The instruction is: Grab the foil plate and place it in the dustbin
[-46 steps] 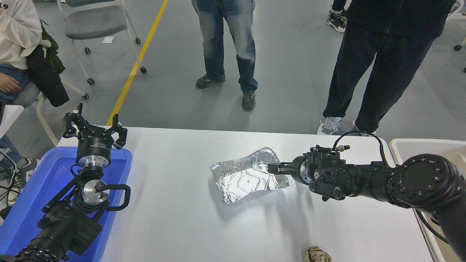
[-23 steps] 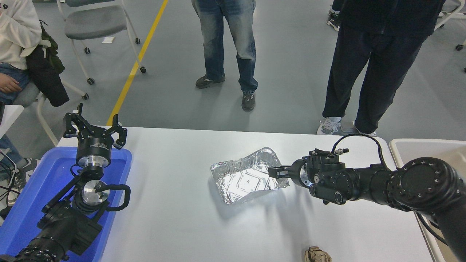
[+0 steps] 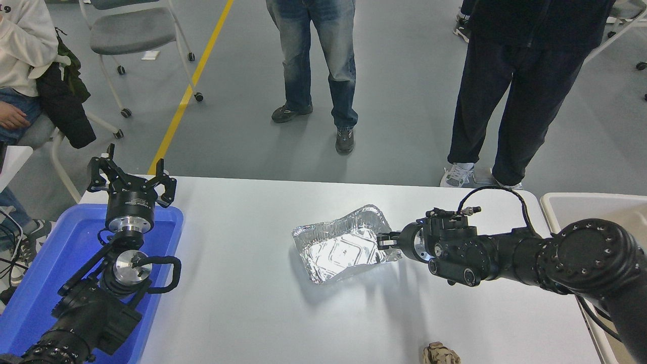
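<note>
The foil plate (image 3: 339,244) is a shiny silver crumpled tray lying on the white table (image 3: 242,303), right of its middle. My right gripper (image 3: 385,241) reaches in from the right, and its fingers are closed on the plate's right rim. The plate still rests on the table. The dustbin (image 3: 576,200) shows only as a pale rim at the right edge, beside the table. My left gripper (image 3: 132,174) is parked, open and empty, over the far end of the blue tray at the lower left.
A blue plastic tray (image 3: 60,253) lies under my left arm. A small crumpled tan paper ball (image 3: 441,354) sits at the table's near edge. Two people stand beyond the far side, and another person sits at the upper left beside a chair (image 3: 136,30).
My right gripper has dropped a little and its fingers have closed in on the plate's right rim. The plate and the left arm have not moved.
</note>
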You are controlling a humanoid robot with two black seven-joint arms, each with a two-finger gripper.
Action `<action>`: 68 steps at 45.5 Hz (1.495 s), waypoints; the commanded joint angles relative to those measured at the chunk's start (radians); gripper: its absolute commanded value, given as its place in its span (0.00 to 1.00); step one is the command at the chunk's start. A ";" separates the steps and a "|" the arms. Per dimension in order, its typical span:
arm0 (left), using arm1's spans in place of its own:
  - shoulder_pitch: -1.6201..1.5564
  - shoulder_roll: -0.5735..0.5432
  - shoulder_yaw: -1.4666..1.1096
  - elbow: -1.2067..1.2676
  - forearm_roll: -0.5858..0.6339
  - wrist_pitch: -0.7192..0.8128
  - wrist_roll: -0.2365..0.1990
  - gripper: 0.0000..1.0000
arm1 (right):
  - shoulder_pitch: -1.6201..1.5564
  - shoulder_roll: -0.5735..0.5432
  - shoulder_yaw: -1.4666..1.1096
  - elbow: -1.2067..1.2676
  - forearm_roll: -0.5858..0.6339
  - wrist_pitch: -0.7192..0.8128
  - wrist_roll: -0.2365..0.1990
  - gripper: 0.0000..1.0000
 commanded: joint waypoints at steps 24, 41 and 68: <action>0.000 0.000 0.000 0.000 0.000 0.000 0.000 0.99 | 0.001 0.000 0.032 0.000 -0.054 0.019 0.002 0.18; 0.000 0.000 0.000 0.000 0.000 0.000 0.000 0.99 | -0.002 0.000 0.032 0.000 -0.079 0.025 0.013 0.00; 0.000 0.000 0.000 0.000 0.000 0.000 0.002 0.99 | 0.220 0.000 0.052 0.118 0.052 0.215 0.014 0.00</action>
